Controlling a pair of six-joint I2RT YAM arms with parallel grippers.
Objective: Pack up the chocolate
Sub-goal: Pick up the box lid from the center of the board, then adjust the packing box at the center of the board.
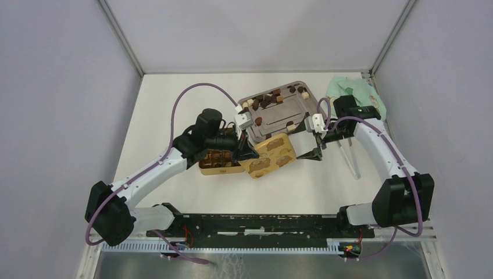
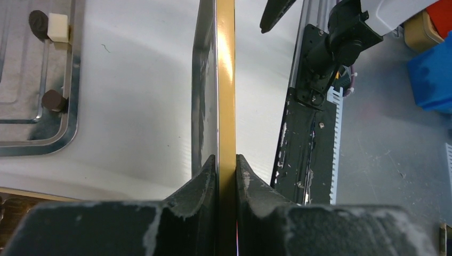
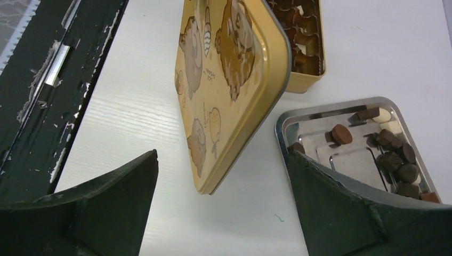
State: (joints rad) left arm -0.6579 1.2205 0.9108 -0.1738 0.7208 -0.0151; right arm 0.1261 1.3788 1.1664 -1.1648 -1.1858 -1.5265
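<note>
Chocolate pieces [image 1: 273, 96], dark, light brown and cream, lie scattered on a silver tray [image 1: 290, 113]. An empty brown divided insert fills the gold tin [image 3: 306, 74], which stands open at centre left [image 1: 220, 165]. My left gripper [image 1: 244, 152] is shut on the rim of the tin's gold lid [image 1: 272, 154]; in the left wrist view the lid edge [image 2: 226, 80] runs straight out from between the gripper's [image 2: 226, 157] closed fingers. The lid [image 3: 224, 80], printed with bears, hangs tilted above the table. My right gripper [image 1: 317, 154] stands open by the lid's right end, its [image 3: 223, 154] fingers apart from the lid.
Long tongs [image 1: 352, 157] lie on the table under the right arm. A green cloth [image 1: 354, 90] sits at the back right corner. The tray's rim [image 3: 330, 106] is close to my right finger. The black base rail [image 1: 261, 224] runs along the near edge.
</note>
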